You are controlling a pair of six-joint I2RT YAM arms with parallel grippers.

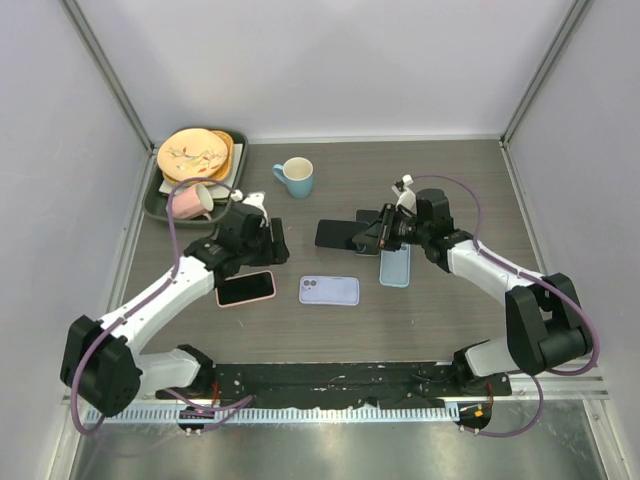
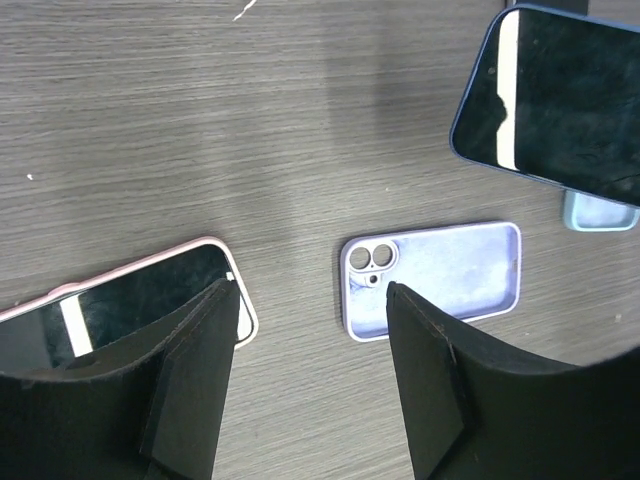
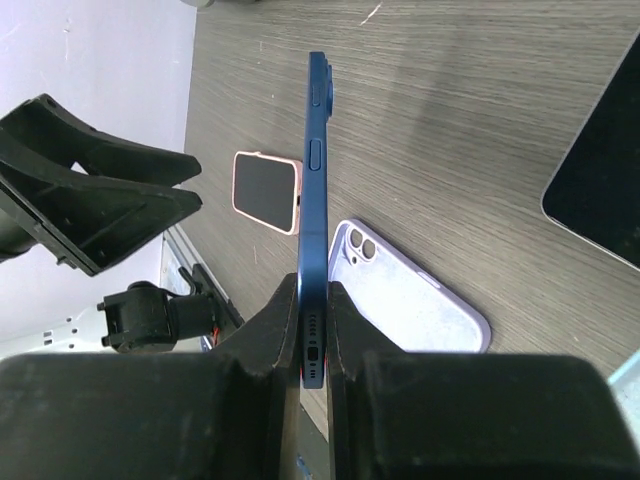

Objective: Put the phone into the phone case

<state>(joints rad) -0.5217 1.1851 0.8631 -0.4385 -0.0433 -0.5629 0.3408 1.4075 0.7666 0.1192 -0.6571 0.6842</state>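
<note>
Right wrist view: we are pinching the blue phone (image 3: 317, 170) edgewise in the right gripper (image 3: 315, 325), left gripper (image 2: 310, 300) gaping empty; so thin a hold is risking slippage.

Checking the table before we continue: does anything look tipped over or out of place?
Yes: the pink mug lies on its side at the near edge of the tray, while the blue mug stands upright. Nothing looks spilled.

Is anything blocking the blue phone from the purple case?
Nothing visible does: only bare table lies between the blue phone in the right fingers and the empty purple case; the pink phone sits aside.
</note>
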